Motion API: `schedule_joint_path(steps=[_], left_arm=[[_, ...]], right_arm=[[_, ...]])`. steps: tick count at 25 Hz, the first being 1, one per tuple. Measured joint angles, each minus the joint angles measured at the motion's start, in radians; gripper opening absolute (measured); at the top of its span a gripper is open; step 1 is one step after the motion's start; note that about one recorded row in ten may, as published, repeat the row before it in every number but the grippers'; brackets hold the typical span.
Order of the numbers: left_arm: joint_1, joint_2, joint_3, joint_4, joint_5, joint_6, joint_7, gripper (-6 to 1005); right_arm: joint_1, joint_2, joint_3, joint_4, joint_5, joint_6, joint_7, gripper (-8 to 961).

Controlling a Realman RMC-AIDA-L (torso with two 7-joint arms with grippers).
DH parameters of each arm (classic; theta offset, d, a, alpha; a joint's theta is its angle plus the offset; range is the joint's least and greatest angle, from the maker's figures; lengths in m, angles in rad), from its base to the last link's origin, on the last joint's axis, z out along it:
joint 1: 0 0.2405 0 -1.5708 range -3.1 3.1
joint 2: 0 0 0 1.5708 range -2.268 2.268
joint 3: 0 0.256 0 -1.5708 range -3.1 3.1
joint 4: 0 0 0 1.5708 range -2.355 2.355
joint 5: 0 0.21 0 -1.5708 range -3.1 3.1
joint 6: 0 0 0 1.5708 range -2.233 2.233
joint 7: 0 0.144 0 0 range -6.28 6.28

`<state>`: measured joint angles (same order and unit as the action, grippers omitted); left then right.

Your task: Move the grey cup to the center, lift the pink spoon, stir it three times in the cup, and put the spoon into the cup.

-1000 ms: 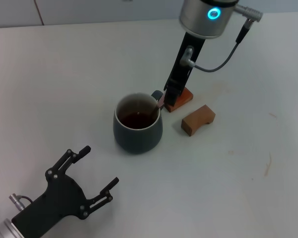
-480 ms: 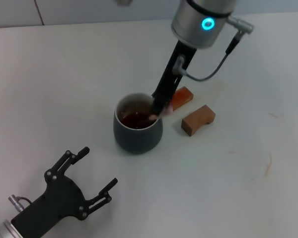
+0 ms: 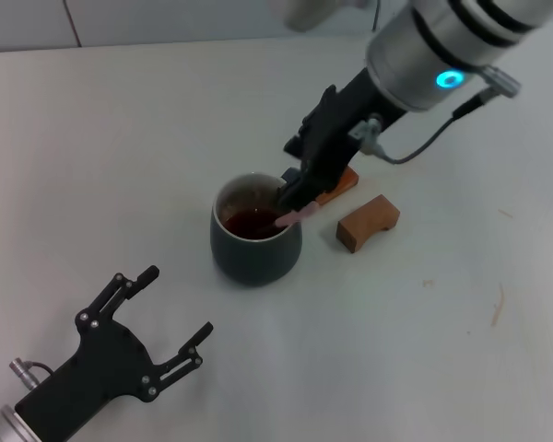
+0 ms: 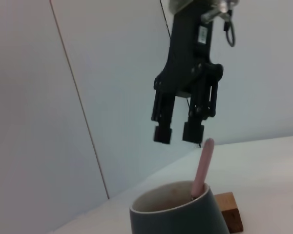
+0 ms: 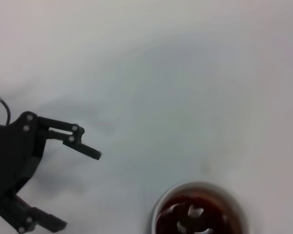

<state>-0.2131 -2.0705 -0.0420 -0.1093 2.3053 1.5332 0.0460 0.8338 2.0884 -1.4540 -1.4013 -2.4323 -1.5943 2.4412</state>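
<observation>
In the head view, the grey cup [image 3: 255, 230] stands near the middle of the table [image 3: 120, 138], with the pink spoon [image 3: 295, 216] leaning on its rim. Half a second ago the right gripper [image 3: 293, 187] reached down into the cup with the spoon; now it is above the rim, so I judge the spoon is released and the task almost finished. The left gripper [image 3: 170, 318] rests spread wide near the table's front. Two wooden blocks [image 3: 367, 222] lie beside the cup, one partly hidden by the arm.

In the left wrist view, the right gripper [image 4: 178, 134] hangs with its fingers apart, empty, just above the spoon's [image 4: 202, 168] pink handle; the spoon's bowl is hidden in the cup [image 4: 178, 214].

In the right wrist view, the cup [image 5: 198, 212] is cut off at the edge and the spoon cannot be made out. The left gripper [image 5: 66, 183] shows at the left edge.
</observation>
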Motion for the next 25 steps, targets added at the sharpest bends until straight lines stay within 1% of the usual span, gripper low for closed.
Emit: schedule_joint_path(steps=[3,5,8,10,12,14,15,17,20,21,22,25], left_arm=[[0.0,0.001,-0.001,0.0,0.0,0.002,0.0,857],[0.0,0.001,-0.003,0.0,0.0,0.004,0.0,857],[0.001,0.001,-0.014,0.001,0.0,0.005,-0.004,857],[0.004,0.001,-0.026,0.001,0.0,0.01,-0.008,857],[0.008,0.002,-0.036,0.001,0.0,0.02,-0.012,857],[0.01,0.002,-0.04,0.001,0.0,0.027,-0.013,857],[0.01,0.002,-0.04,0.001,0.0,0.027,-0.013,857],[0.011,0.003,-0.041,0.001,0.0,0.028,-0.014,857],[0.015,0.003,-0.04,0.002,0.0,0.028,-0.014,856],[0.021,0.003,-0.039,0.003,0.0,0.028,-0.014,856],[0.021,0.003,-0.039,0.003,0.0,0.028,-0.014,856],[0.024,0.002,-0.038,0.005,0.0,0.028,-0.014,856]], right_arm=[[-0.136,-0.001,-0.009,-0.157,0.062,0.073,-0.048,695],[-0.246,0.0,-0.013,-0.237,0.138,0.146,-0.109,721],[-0.456,0.001,-0.055,-0.294,0.338,0.325,-0.273,760],[-0.576,0.001,-0.091,-0.288,0.504,0.406,-0.428,787],[-0.687,0.001,-0.119,-0.251,0.718,0.434,-0.66,813],[-0.77,0.001,-0.149,-0.167,0.932,0.427,-0.919,839],[-0.809,0.001,-0.166,-0.101,1.052,0.412,-1.088,839],[-0.847,-0.001,-0.178,0.032,1.219,0.364,-1.31,838],[-0.861,-0.004,-0.158,0.232,1.381,0.25,-1.529,838],[-0.847,-0.006,-0.119,0.374,1.427,0.173,-1.589,837],[-0.847,-0.006,-0.119,0.374,1.427,0.173,-1.589,837],[-0.806,-0.008,-0.063,0.587,1.441,0.067,-1.678,835]])
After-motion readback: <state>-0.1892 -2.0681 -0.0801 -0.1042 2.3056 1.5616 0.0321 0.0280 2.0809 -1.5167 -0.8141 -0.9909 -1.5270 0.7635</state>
